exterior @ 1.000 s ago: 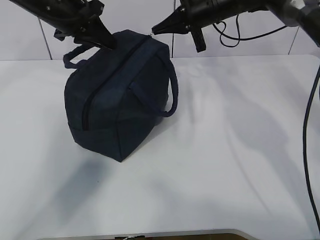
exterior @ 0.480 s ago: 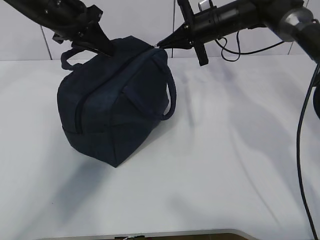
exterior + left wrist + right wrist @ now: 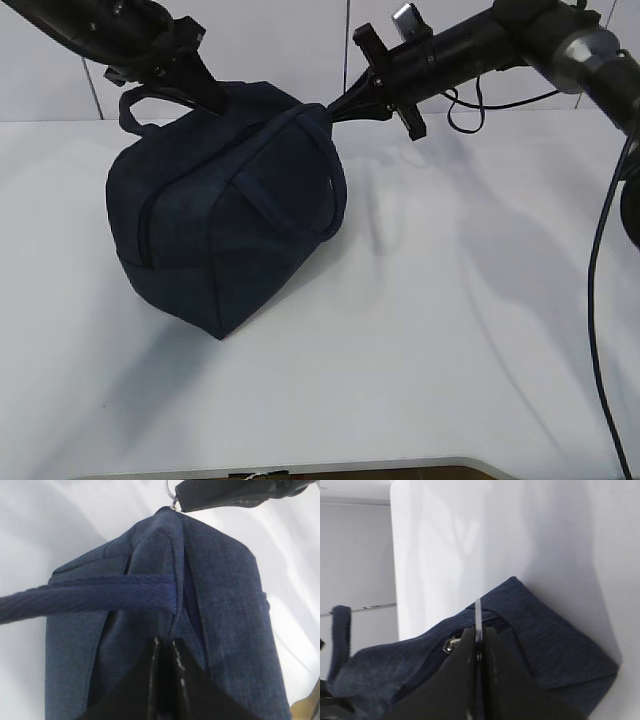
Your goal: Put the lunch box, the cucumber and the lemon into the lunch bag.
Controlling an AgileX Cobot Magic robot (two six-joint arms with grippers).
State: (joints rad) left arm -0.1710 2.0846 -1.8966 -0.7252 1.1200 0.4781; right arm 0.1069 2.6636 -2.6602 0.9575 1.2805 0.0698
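Bag has slid left and tipped further than a second ago, and the right gripper has dropped lower, now down at the top end of the lunch bag. Left gripper has barely moved, pinched shut on fabric at the bag's top by the zipper. Right gripper is closed on the silver ring pull at the zipper's far end; the left wrist view shows that ring under its tip. Bag sits tilted on the white counter, resting on 1 lower edge, zipper looking mostly shut. 1 handle lies across the top, the other hangs on the near side. No lunch box, cucumber or lemon visible in any view; can't tell whether they're inside.

Risks: both arms pull on soft cloth, so the bag could drag or roll over rather than the zipper running. Thin ring could slip out of the closed tips. Left pinch could let go if the pull is off line with the zipper.
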